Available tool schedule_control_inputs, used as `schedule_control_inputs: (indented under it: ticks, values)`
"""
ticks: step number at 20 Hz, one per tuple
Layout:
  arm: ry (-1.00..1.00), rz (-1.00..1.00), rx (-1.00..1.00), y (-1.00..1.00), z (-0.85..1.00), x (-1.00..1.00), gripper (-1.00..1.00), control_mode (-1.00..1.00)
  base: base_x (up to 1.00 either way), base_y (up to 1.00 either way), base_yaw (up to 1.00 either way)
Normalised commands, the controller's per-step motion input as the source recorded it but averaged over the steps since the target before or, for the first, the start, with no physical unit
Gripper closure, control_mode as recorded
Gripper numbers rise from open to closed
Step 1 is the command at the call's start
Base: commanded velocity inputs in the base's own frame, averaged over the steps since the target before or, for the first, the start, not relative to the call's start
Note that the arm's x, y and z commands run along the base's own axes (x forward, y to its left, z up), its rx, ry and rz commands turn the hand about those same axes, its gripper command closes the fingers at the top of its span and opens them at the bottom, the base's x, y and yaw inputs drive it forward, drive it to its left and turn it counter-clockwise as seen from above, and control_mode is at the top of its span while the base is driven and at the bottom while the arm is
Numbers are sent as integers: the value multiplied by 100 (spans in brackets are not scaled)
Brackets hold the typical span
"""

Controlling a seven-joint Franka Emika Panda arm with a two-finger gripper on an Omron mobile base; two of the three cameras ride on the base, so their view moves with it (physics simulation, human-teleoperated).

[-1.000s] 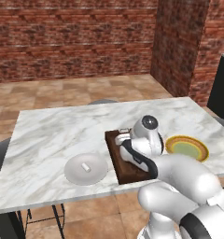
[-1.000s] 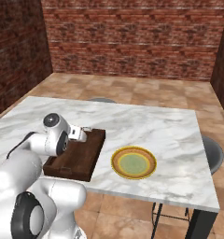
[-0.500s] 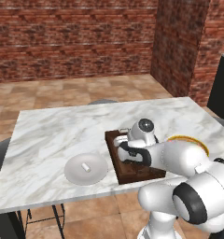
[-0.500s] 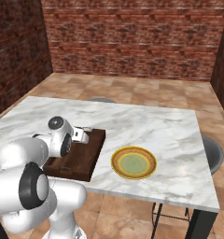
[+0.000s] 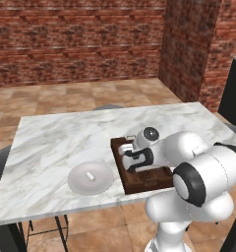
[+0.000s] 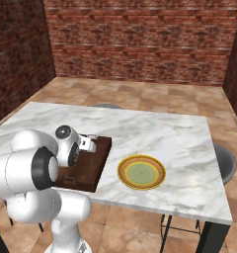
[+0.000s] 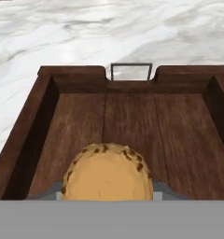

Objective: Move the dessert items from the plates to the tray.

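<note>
In the left base view the white arm bends low over the marble-topped table (image 5: 66, 133), with its two-finger gripper (image 5: 131, 160) hanging inside the dark brown wooden rectangular tray (image 5: 154, 180) with raised sides, which suggests it is there to set something down rather than pick something up. Just beside the tray, toward the table's near edge, lies the plain light grey-white round plate (image 5: 80, 183), and on it rests the white stubby cylinder (image 5: 90, 175), so one dessert piece is not yet moved. In the right base view the hand reaches over the tray (image 6: 98, 165) from the robot's side, and the round plate with a yellow-orange rim and pale green centre (image 6: 124, 169) sits near the tray's other long side with nothing on it; I judge its dessert is the one now carried. In the hand view the camera looks along the tray's plank floor toward the far short wall (image 7: 132, 79) and its small metal handle (image 7: 130, 71), and the round orange-brown ball (image 7: 107, 172), flecked with dark spots along its upper edge, sits low in the foreground between the finger tips, whose grey pads just show at either side of it. The jaws stand wide apart, closed on that ball. It hangs over the near part of the tray, whose floor is otherwise bare, so a release here should land it inside.
</note>
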Motion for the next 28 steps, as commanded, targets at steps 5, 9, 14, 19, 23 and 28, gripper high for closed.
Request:
schedule_control_inputs:
  ticks: [5, 9, 14, 19, 23, 28]
  values:
    - [0, 0, 0, 0, -17, 25, 100, -100, 0, 0, 0]
    - [0, 0, 0, 0, -19, 23, 100, -100, 0, 0, 0]
    - [0, 0, 0, 0, -19, 19, 100, -100, 0, 0, 0]
    - [0, 0, 0, 0, -14, 22, 100, -100, 0, 0, 0]
    - [0, 0, 0, 1, -11, 23, -100, -100, 0, 0, 0]
    - [0, 0, 0, 0, -10, 10, -100, -100, 0, 0, 0]
